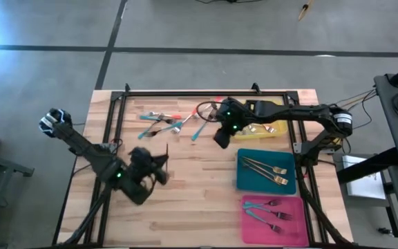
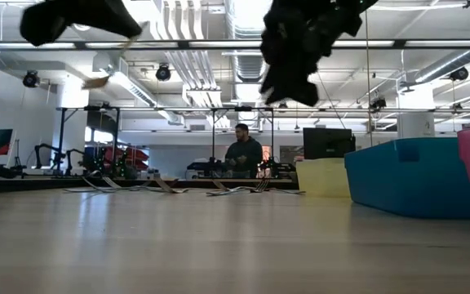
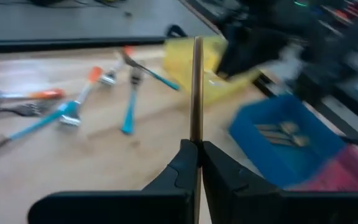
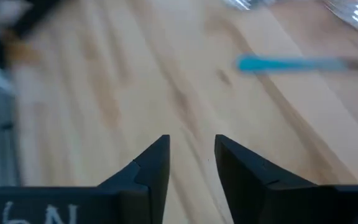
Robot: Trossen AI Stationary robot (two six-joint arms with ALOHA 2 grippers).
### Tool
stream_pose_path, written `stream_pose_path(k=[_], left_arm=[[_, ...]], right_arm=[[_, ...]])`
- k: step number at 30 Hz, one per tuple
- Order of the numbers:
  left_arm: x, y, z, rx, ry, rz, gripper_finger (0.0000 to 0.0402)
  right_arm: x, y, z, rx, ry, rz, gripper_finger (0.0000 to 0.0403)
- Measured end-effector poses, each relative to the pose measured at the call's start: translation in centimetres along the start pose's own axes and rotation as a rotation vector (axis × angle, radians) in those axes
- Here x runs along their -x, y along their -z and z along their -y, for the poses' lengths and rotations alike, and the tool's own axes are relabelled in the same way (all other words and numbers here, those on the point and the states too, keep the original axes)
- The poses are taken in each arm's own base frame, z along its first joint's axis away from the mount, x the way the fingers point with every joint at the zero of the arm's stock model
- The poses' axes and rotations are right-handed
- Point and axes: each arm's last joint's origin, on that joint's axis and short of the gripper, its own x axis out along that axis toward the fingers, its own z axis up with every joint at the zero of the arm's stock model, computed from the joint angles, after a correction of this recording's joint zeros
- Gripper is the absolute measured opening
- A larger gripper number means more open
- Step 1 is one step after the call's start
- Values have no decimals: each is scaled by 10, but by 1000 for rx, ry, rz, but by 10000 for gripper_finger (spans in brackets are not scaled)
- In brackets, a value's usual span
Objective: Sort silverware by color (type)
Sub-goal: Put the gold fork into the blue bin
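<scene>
Silverware (image 1: 164, 123) is partly sorted; the yellow tray (image 1: 279, 131) serves as landmark. Gold-toned forks (image 1: 264, 168) already lie in the teal tray (image 1: 244, 181), just in front of the yellow tray, and teal-handled forks (image 1: 268, 209) lie in the pink tray (image 1: 251, 228), farther to the front again. A few pieces (image 1: 267, 128) show inside the yellow tray, colours too small to tell. Unsorted: a loose scatter of teal- and orange-handled pieces on the wooden table (image 1: 199, 200), to the left of the yellow tray near the back edge, with one teal-handled utensil (image 1: 200, 128) lying closest to it.

Left gripper (image 1: 159, 168) hangs over the table's middle, well left of the yellow tray and to the front of it, fingers (image 3: 188, 163) pressed together on a slim gold-toned utensil (image 3: 197, 90) that sticks straight out from the tips. Judging by colour it belongs in the teal tray, so a carry is in hand, not yet delivered.

Right gripper (image 1: 221, 138) hovers just beside the yellow tray's left end, close to the loose pile, fingers (image 4: 155, 163) spread and nothing between them; a teal handle (image 4: 278, 63) lies on the boards ahead of it.

Roughly half done by my guess: two colours have started trays, the scatter remains, plus the piece in the left grip. A person (image 2: 244, 152) sits in the room beyond.
</scene>
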Motion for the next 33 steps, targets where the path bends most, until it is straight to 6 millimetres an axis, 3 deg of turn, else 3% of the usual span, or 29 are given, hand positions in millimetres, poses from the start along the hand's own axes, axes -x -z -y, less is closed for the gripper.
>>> stream_pose_path(k=[6,11,19,27,33], left_arm=[[-35,-31,-15,24,-161,73,0],[-63,-63,-31,102,-272,102,0],[-106,-105,-32,48,-133,41,0],[-124,-126,-51,48,-155,46,0],[-128,-139,-46,87,-54,106,0]], right_arm=[[-7,-26,-12,12,-164,177,157],[-11,-47,-18,-103,-152,312,178],[-22,-67,-23,-178,-91,447,175],[-19,-74,-29,-122,-96,472,175],[-16,-77,-27,-114,-88,487,176]])
